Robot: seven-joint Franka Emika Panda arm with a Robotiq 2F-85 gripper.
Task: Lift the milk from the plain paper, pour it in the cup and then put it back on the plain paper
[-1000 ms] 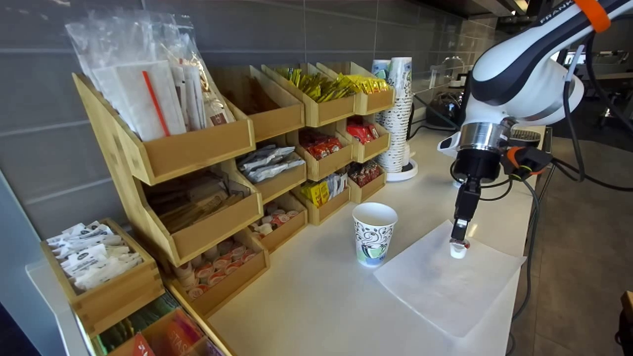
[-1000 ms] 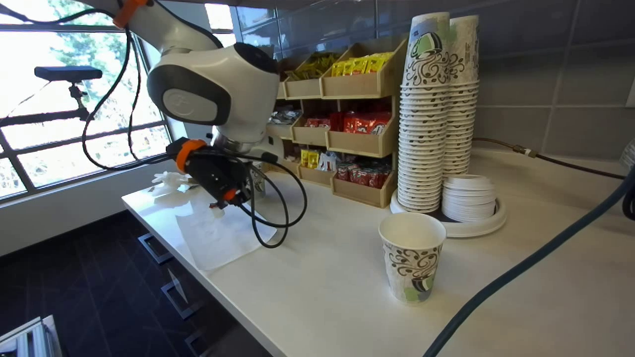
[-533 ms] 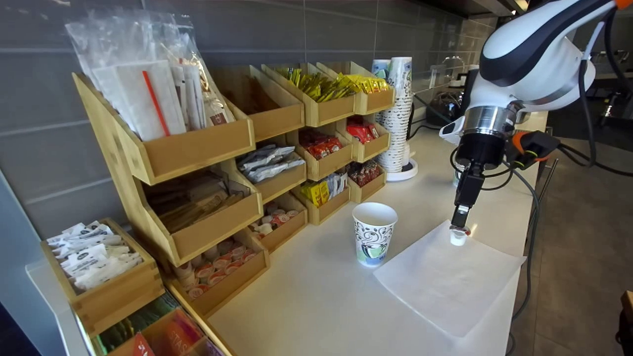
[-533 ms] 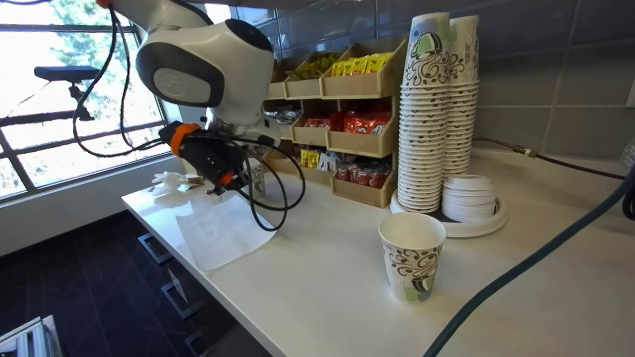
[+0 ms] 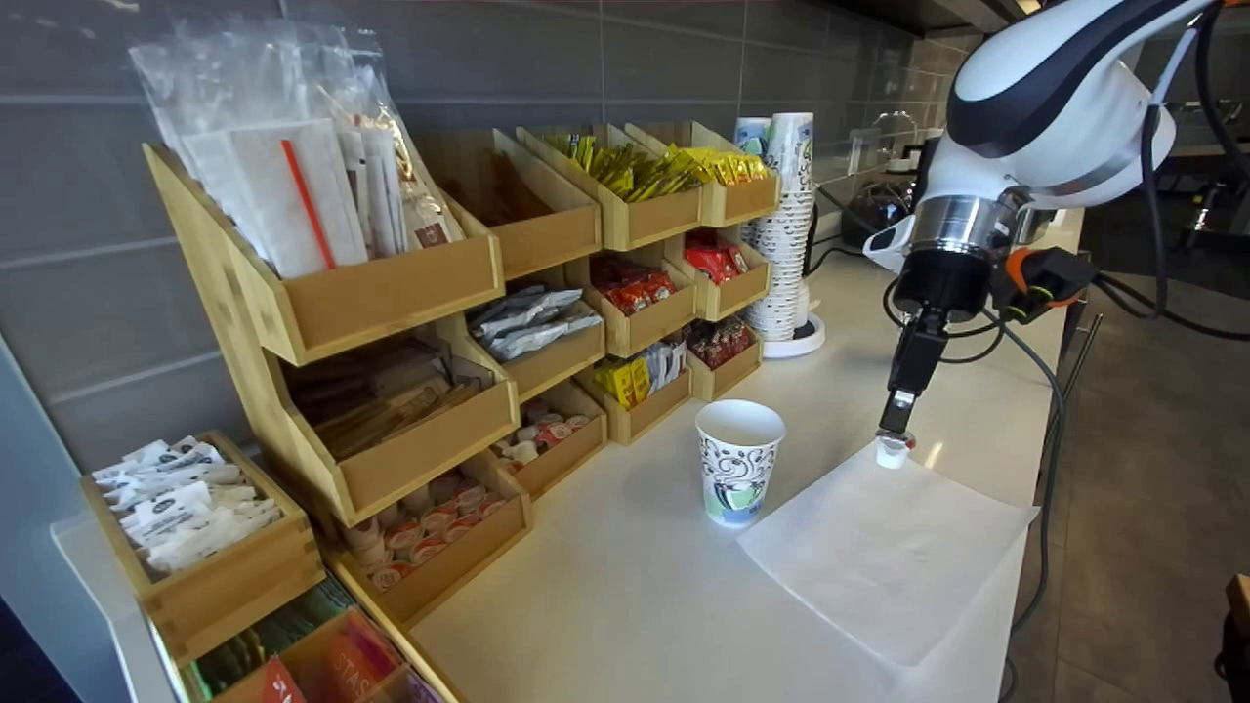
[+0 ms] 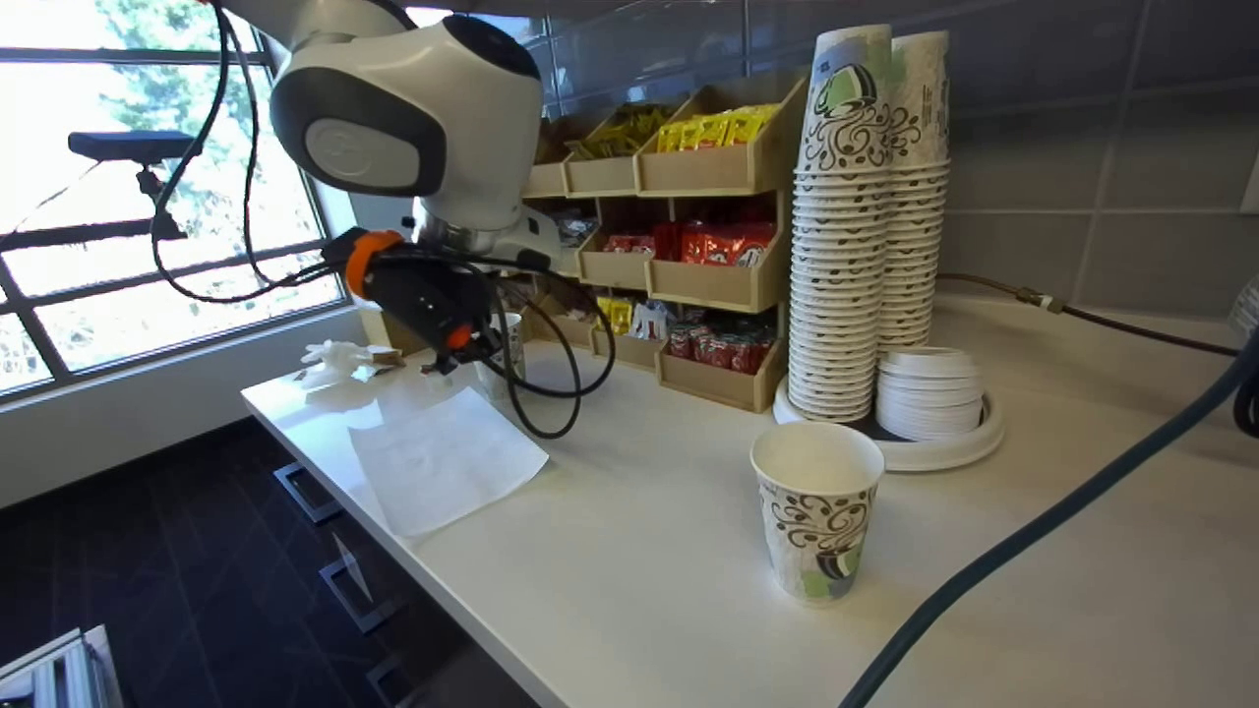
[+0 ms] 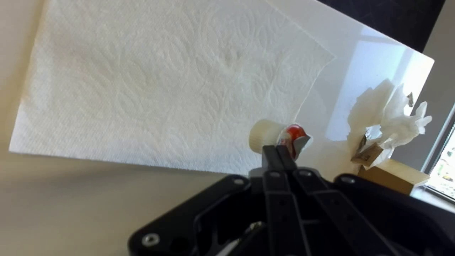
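Note:
The milk, a tiny white pot with a red, partly peeled foil lid, shows in the wrist view (image 7: 263,135) and an exterior view (image 5: 891,452). My gripper (image 7: 279,153) is shut on its rim and holds it above the plain paper's far edge. The gripper shows in both exterior views (image 5: 895,430) (image 6: 438,369). The plain white paper (image 5: 908,566) lies flat on the counter, also in the wrist view (image 7: 160,89) and an exterior view (image 6: 448,467). The patterned paper cup (image 5: 739,469) stands upright beside the paper; cables partly hide it in an exterior view (image 6: 513,349).
A wooden rack (image 5: 391,293) of snack and creamer bins stands along the wall. Tall cup stacks (image 6: 836,275) stand on a white round base. Another cup (image 6: 818,511) stands on the counter. Crumpled paper (image 7: 401,124) lies near the counter's corner. Cables (image 6: 561,393) loop from the arm.
My gripper has risen with the milk in it, up off the paper's middle towards its far edge. It has shifted slightly towards the cup's side. The cup and paper have not moved.

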